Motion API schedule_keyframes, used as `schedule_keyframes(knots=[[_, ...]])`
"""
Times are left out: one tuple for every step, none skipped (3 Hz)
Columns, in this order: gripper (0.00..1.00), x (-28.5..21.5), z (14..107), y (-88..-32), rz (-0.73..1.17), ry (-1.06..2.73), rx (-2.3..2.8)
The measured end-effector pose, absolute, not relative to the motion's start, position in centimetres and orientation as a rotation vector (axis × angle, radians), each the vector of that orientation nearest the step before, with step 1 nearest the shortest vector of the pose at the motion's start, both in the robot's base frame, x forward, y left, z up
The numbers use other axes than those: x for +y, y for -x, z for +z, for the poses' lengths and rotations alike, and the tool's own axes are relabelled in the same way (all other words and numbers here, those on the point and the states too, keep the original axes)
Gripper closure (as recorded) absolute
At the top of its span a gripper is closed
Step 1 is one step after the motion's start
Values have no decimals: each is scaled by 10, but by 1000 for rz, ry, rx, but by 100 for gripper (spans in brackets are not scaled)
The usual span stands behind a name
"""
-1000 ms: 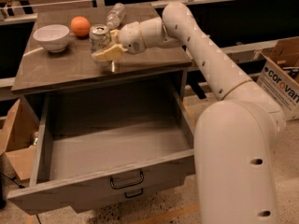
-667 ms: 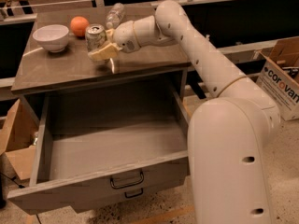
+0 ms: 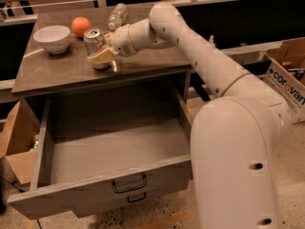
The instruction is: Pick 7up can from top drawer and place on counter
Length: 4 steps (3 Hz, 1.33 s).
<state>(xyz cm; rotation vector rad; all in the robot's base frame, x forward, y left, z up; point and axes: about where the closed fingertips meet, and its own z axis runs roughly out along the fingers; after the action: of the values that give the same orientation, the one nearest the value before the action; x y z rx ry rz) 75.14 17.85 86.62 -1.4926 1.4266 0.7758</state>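
The 7up can (image 3: 95, 39), silvery with a pull-tab top, stands upright at or just above the counter (image 3: 52, 73), near the middle of its front part. My gripper (image 3: 101, 55) reaches in from the right and is opening to let go of the can; one tan finger shows on the can's near side and the other is hidden behind it. The top drawer (image 3: 114, 149) is pulled wide open below the counter, and its inside is empty. Its dark bail handle (image 3: 128, 184) shows on the front panel.
A white bowl (image 3: 52, 37), an orange (image 3: 81, 26) and a clear plastic bottle (image 3: 116, 15) sit at the back of the counter near the can. A lower drawer handle (image 3: 137, 197) shows beneath. Cardboard boxes stand on the floor at right (image 3: 290, 78) and left (image 3: 14, 142).
My gripper has carried the can a little to the left and slightly down toward the counter top. The drawer has not moved.
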Motion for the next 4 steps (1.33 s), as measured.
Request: schedule_keyframes(knots=[[14, 179, 863, -751, 768, 1489, 1436], [0, 156, 854, -750, 739, 1453, 1484], [0, 120, 851, -749, 692, 1377, 1543], [0, 73, 852, -747, 631, 1291, 1607]])
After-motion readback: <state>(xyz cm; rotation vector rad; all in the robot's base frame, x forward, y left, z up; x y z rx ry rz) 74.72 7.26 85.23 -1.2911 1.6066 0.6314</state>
